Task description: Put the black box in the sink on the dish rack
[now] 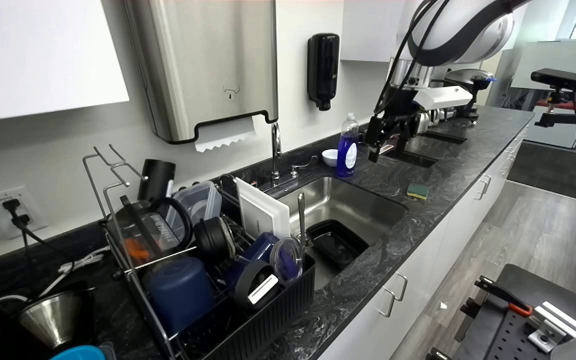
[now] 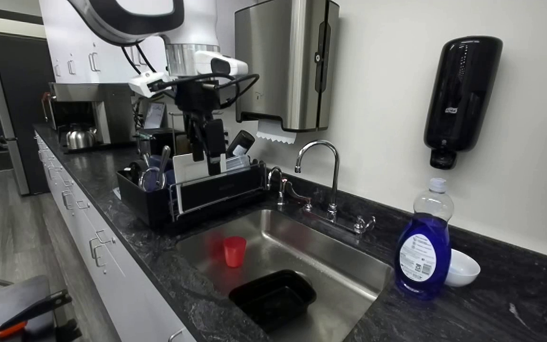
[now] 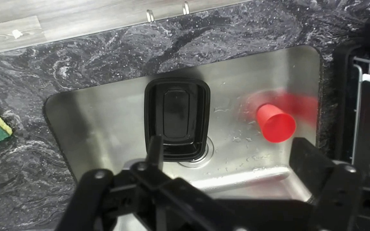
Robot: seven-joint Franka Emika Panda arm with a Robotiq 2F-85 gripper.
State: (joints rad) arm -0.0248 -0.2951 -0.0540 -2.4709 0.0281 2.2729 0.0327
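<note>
Black and hollow side up, a shallow rectangular food container [image 3: 177, 112] is shown at the centre of the wrist view; by the task sentence, it is taken to be the box to be moved. It is set on the floor of the stainless-steel sink [image 3: 114, 125], its lower end partly over the drain [image 3: 210, 154]. No hold on it is made: the gripper [image 3: 226, 141] is seen along the bottom of the frame, its fingers [image 3: 310, 163] spread wide apart, with nothing grasped between them. Right of the container, and apart from it, a red cup [image 3: 275, 123] is seen, likewise in the sink.

In an exterior view, the dish rack [image 1: 275, 315] is shown across the lower left, where a clear pitcher [image 1: 150, 232], a navy cup [image 1: 180, 295] and much else are held in it. The container is found outside the rack, in the sink just right of centre, while the gripper is held high at the upper right, well apart from both.

In an exterior view, with a dish soap bottle [image 2: 420, 256] at the lower right, the container is also found in the sink, at the bottom of the frame. The gripper is pointed downward, left of centre.

Of the task, nothing is judged done; the step in hand is judged to be the approach. Descent, a grip on the rim, a lift, a carry and a release are all left. As the rack is crowded, a free place is judged hard to find.
</note>
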